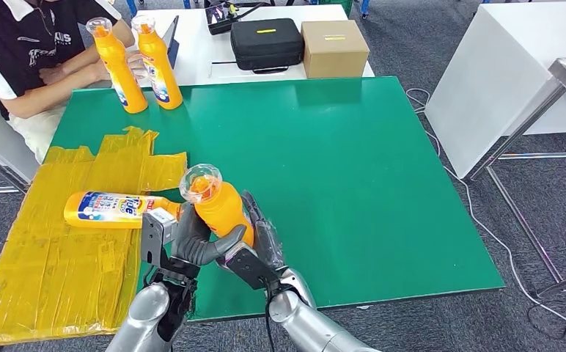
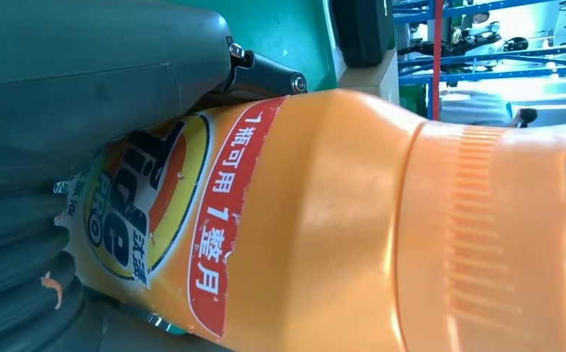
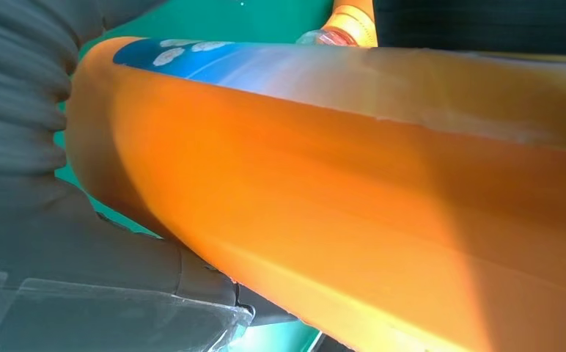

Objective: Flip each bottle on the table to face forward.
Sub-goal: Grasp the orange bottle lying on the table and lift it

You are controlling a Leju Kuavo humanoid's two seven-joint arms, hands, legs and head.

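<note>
A humanoid robot grips an orange bottle (image 1: 218,205) with both hands above the near edge of a green table (image 1: 353,183), its clear cap tilted up and away from the robot. The left hand (image 1: 192,238) wraps the lower body from the left, thumb laid across the front, while the right hand (image 1: 262,246) backs it from the right with fingers pressed to the plastic; the two-sided hold looks meant to steady the bottle while it is turned, since one hand alone could let the smooth body slip. In the left wrist view the printed label (image 2: 144,209) sits just beside the grey thumb (image 2: 82,81), so the label side seems to face that hand rather than forward. A second bottle (image 1: 115,210) lies on its side just to the left, label up, on crinkled yellow sheeting (image 1: 53,264) that overlaps the table's left edge. Two more bottles (image 1: 137,64) stand upright at the far left corner, beside a seated person (image 1: 31,59) whose hands are behind them. The middle and right of the green surface offer the widest room for setting the held bottle down; the near edge lies close under the hands, so a drop there could go to the floor. A black case (image 1: 265,44) and a cardboard box (image 1: 334,48) sit on the white table beyond.
</note>
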